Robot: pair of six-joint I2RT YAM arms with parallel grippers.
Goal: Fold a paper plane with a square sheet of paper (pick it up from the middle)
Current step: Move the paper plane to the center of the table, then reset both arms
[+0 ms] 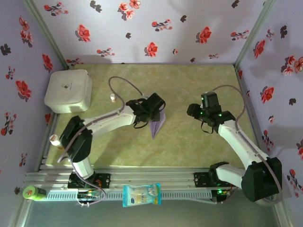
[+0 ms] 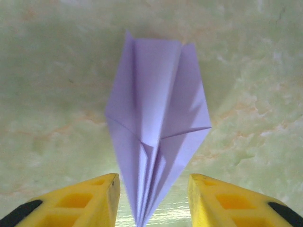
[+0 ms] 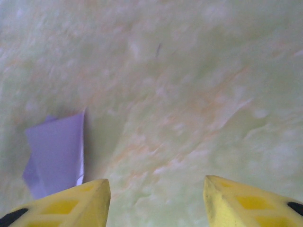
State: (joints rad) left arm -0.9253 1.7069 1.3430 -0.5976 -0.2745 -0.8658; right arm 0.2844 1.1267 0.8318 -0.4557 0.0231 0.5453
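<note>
While the paper plane is lying flat on the marbled green table, seemingly finished and set down | left gripper is hovering over the plane's wide part, yellow fingers spread, holding nothing | right gripper is hanging well right of the plane, jaws apart, empty | thin lilac paper is showing crisp creases

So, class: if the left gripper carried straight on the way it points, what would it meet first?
Probably the pale-lilac folded paper plane, lying between the open fingers of the left gripper; then the green marbled table. Depth is unclear.
</note>
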